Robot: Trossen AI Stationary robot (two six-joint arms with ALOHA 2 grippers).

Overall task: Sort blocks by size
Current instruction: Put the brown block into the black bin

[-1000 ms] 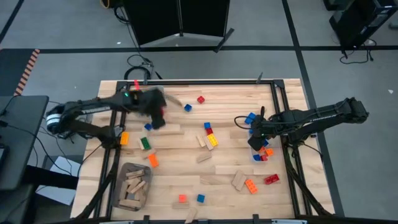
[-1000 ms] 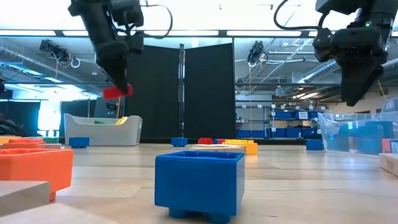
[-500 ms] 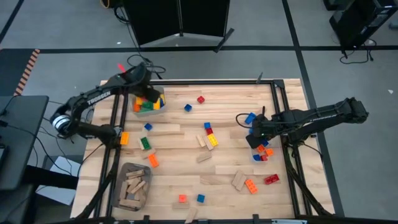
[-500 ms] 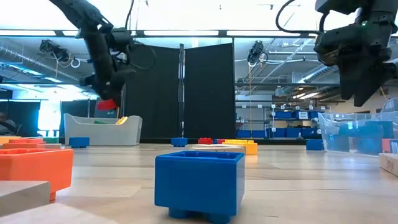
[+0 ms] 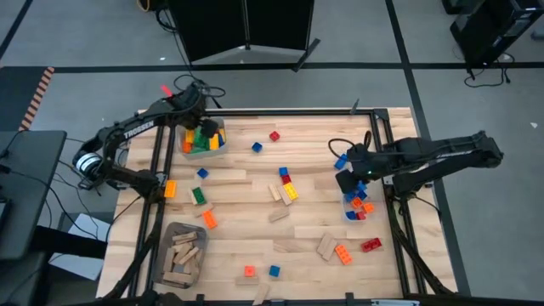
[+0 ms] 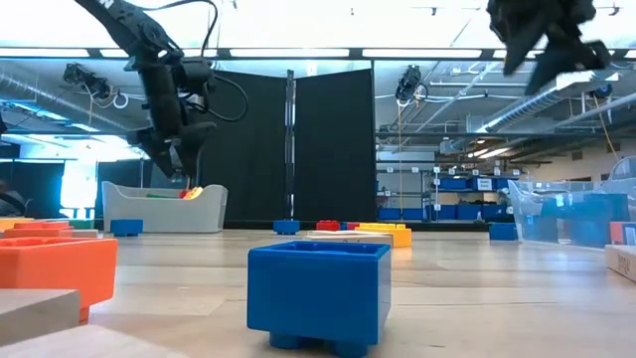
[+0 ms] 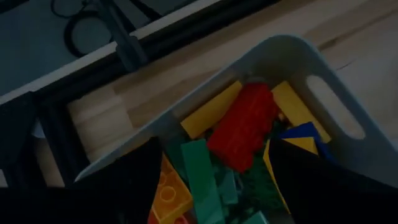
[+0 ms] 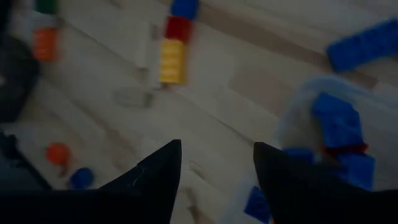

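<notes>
Released since the earlier frame: red block (image 7: 244,124), now lying in grey bin (image 7: 292,53) (far-left corner of surface), left gripper (image 7: 211,180) jaws spread above it. Right gripper (image 8: 214,163): near right edge beside clear bin (image 8: 348,93), jaws parted, nothing held.

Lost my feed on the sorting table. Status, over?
Left claw open over grey bin, red brick lying inside. Right claw empty, raised beside clear bin. Nothing in the way.
</notes>
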